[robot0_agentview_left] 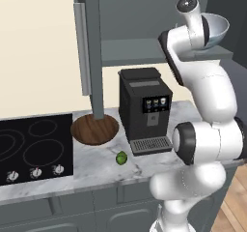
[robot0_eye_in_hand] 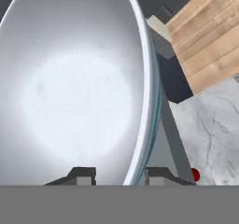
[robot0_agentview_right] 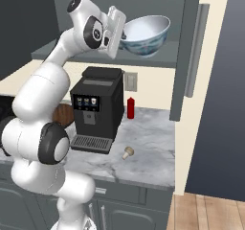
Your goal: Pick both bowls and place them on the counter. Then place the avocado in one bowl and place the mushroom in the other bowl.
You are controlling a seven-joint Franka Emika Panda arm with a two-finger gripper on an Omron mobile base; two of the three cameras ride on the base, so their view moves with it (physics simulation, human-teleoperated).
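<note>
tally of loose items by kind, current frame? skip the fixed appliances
Bowls: 2, the wooden bowl on the counter, the white bowl at the shelf with the pincer on its rim
Avocado: 1
Mushroom: 1
Red bottle: 1
Total: 5

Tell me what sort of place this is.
A home kitchen, rendered: a black cooktop set into the marble counter, a coffee machine standing on it, and grey cabinets with a shelf behind a white bowl held in the pincer.
</note>
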